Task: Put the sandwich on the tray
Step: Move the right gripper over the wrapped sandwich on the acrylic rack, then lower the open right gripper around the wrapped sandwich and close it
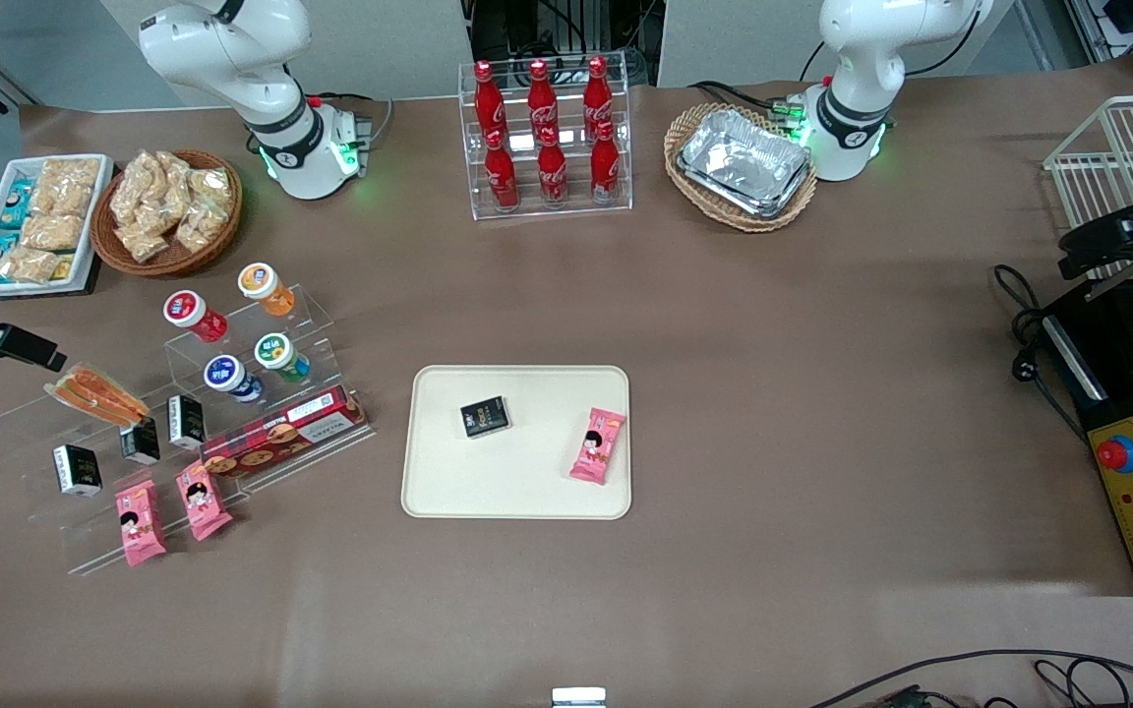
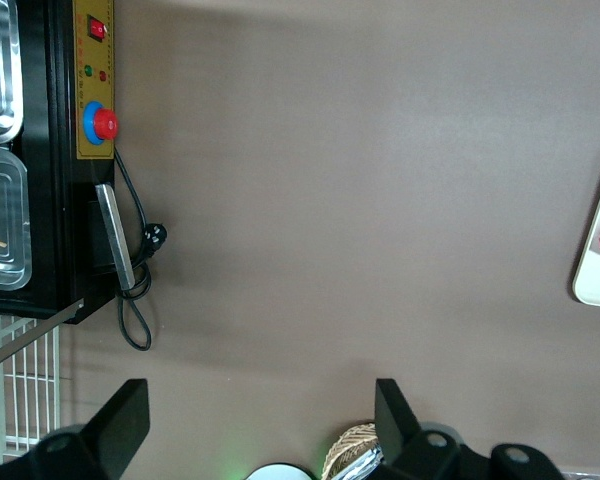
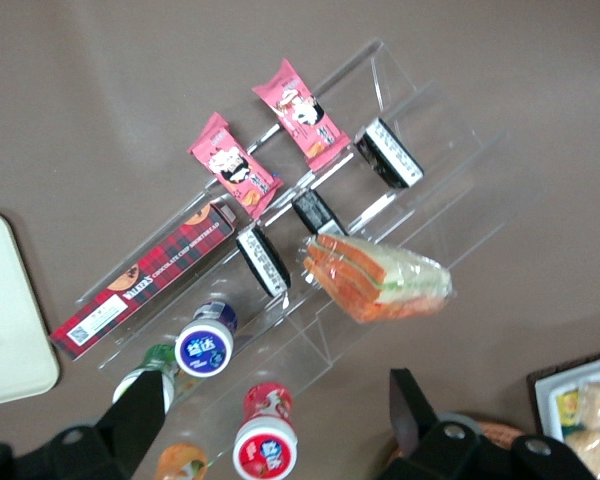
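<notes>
While the gripper hangs above the clear stepped stand at the working arm's end of the worktop, its fingers are spread wide with nothing between them. The sandwich lies below them on an upper step of that stand, tilted on its side in its clear wrap and apart from both fingers. Just beside it, a step lower and nearer the front camera, stand three small black cartons. Lower again lean two pink packets. A long red biscuit box lies along the stand toward the middle of the worktop. Four capped cups sit on a second clear stand, close to the sandwich and farther from the front camera. Farther still are a wicker basket of snack bags and a small white tray of snacks.

The tray lies flat mid-worktop, well apart from the sandwich. It carries a small black box and another pink packet, with bare surface between and around them.
</notes>
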Motion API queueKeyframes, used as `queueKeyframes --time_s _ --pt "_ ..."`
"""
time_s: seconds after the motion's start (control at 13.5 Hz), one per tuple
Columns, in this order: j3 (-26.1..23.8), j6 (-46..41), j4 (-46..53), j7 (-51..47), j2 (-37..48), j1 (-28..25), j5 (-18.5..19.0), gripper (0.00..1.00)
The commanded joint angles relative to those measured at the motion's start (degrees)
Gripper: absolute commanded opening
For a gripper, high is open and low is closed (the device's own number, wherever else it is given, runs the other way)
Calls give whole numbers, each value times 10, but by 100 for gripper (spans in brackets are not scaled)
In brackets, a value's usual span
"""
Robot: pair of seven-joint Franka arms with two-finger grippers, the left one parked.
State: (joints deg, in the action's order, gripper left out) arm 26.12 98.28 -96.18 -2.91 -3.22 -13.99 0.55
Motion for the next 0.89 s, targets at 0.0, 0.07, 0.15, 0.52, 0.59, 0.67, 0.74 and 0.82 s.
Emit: queueKeyframes --time_s 0.0,0.07,0.15,0.52,0.59,0.67,0.74,0.82 --pt "2 34 5 190 -16 17 -1 100" --pt "3 42 5 236 -20 32 -2 100" --pt "2 46 5 276 -24 43 -6 100" --pt "5 57 1 516 -51 64 -23 100" --pt "4 53 -5 542 -52 68 -24 100" --pt "4 45 -10 577 -55 68 -29 100" --pt "4 41 -13 616 -60 70 -40 100" --pt "4 39 -13 645 -68 74 -48 100"
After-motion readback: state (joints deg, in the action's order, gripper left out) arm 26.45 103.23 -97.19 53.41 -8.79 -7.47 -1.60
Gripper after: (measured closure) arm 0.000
